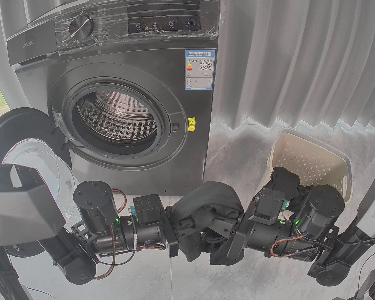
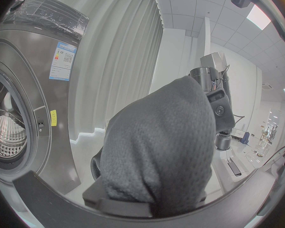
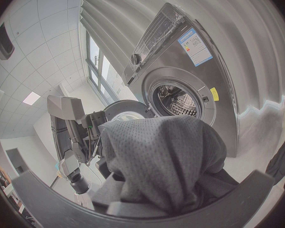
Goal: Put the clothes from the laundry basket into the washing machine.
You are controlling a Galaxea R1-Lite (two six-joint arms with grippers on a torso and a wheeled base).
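A dark grey garment hangs bunched between my two grippers, low in front of the washing machine and just right of its open drum. My left gripper grips the cloth from the left and my right gripper from the right, both shut on it. The cloth drapes over the fingers and hides them in the left wrist view and the right wrist view. The cream laundry basket stands on the floor at the right, with more dark clothes at its near edge.
The round machine door is swung open to the left, close to my left arm. A pleated white curtain hangs behind the basket. Pale floor lies open between machine and basket.
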